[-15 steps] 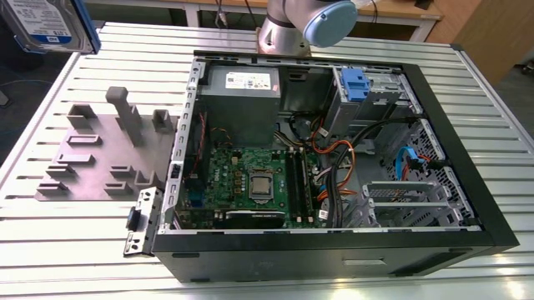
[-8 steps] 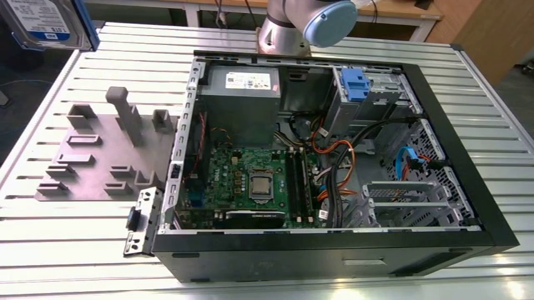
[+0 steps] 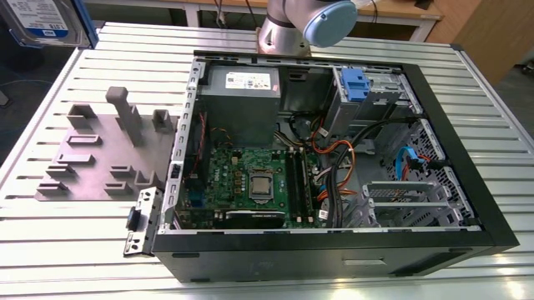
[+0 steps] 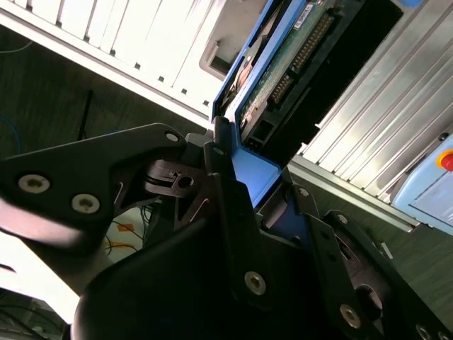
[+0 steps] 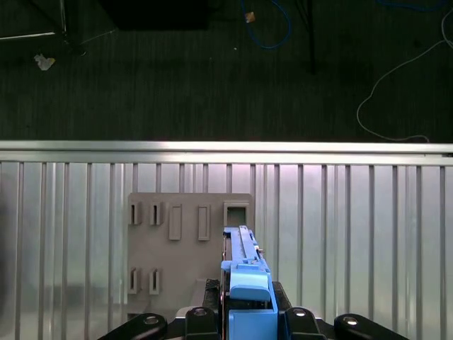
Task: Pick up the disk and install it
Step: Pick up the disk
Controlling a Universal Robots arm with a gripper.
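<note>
The disk (image 3: 44, 20), silver with a white-and-blue label and blue side rails, hangs in the air at the exterior view's upper left, over the far left corner of the table. In the first wrist view the disk (image 5: 245, 273) is seen edge-on, its blue rail facing the camera, clamped between the black fingers of my gripper (image 5: 249, 320). The second wrist view shows the disk (image 4: 287, 67) with its green circuit board and connector, and my gripper (image 4: 258, 180) shut on its blue end.
An open black computer case (image 3: 471, 131) lies on the slatted aluminium table (image 3: 67, 250), with a motherboard, cables and a drive bay carrying a blue clip (image 3: 354, 84). A grey slotted fixture plate (image 3: 92, 156) (image 5: 187, 248) lies left of the case. The arm's base (image 3: 288, 31) stands behind it.
</note>
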